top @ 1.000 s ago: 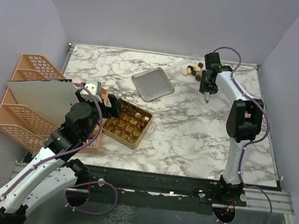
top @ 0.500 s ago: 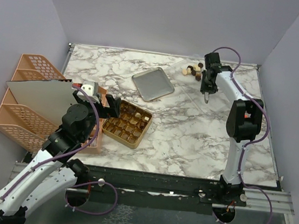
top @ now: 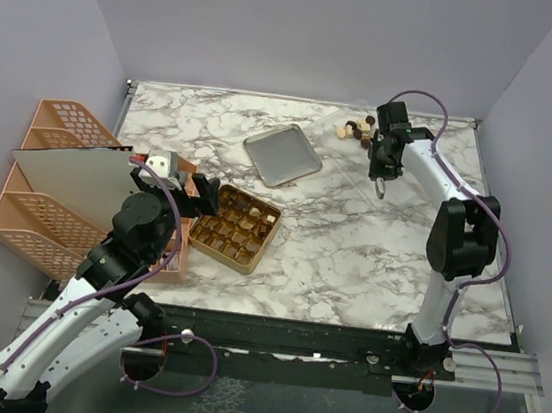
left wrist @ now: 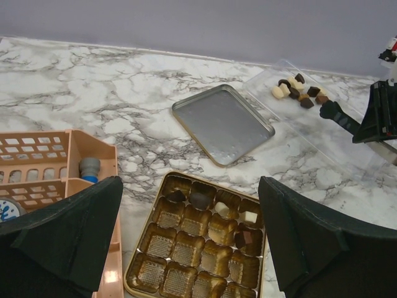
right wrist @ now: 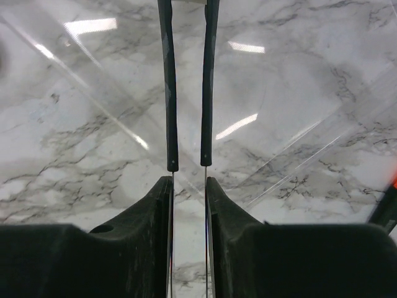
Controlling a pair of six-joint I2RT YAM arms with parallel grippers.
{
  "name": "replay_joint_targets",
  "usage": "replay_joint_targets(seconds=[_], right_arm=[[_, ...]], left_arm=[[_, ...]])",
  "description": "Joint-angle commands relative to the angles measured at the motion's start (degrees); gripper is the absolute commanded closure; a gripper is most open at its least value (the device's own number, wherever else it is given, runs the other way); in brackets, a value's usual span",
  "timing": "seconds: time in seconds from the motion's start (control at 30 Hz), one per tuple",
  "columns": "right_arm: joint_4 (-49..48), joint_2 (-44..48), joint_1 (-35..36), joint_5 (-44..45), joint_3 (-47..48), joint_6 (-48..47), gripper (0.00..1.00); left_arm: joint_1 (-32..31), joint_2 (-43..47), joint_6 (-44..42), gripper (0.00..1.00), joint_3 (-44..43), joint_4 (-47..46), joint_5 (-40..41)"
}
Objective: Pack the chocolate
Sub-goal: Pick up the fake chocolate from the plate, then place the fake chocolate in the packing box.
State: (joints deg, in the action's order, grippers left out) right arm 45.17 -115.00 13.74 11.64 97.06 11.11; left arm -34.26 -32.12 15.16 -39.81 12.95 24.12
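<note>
The loose chocolate [top: 358, 129] lies in a small pile of dark, light brown and cream pieces at the back right on a clear plastic sheet [top: 347, 165]; the pile also shows in the left wrist view [left wrist: 298, 90]. The golden compartment tray [top: 235, 227] holds several pieces in its far rows [left wrist: 200, 198]. My left gripper [top: 197, 197] is open and empty, high above the table by the tray's left side [left wrist: 189, 183]. My right gripper [top: 382, 164] is shut on black-tipped tweezers [top: 383, 191] and hangs over the clear sheet, nearer than the pile. In the right wrist view the gripper [right wrist: 188, 180] holds the tweezers [right wrist: 169, 93] slightly apart, their ends out of frame.
A silver square lid [top: 282, 155] lies inside-up at the middle back. Orange mesh file racks [top: 59, 125] with a grey board [top: 73, 177] stand at the left edge. A peach box [left wrist: 80, 155] sits beside the tray.
My right arm has brought the tweezers a little nearer, away from the pile. My left gripper has hardly moved beside the tray.
</note>
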Motion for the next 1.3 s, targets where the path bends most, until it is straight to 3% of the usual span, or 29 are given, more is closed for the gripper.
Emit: replay_joint_targets(seconds=[0.0, 0.47, 0.73, 1.27], right_arm=[[0.75, 7.19, 3.96, -2.16, -2.25, 0.60, 0.77], [0.79, 21.05, 24.40, -7.73, -11.87, 4.29, 0.76], [-1.94, 23.87, 37.20, -11.20, -15.67, 9.29, 0.76], [-1.36, 17.78, 43.78, -9.99, -13.43, 9.39, 0.73]], left_arm=[[-0.19, 1.57, -0.89, 0.01, 0.58, -0.42, 2.98], [-0.10, 5.95, -1.01, 0.01, 1.42, -1.23, 8.18], [-0.02, 6.67, -1.10, 0.01, 2.27, -2.67, 7.88], [0.08, 7.04, -0.92, 0.01, 2.27, -2.34, 7.69]])
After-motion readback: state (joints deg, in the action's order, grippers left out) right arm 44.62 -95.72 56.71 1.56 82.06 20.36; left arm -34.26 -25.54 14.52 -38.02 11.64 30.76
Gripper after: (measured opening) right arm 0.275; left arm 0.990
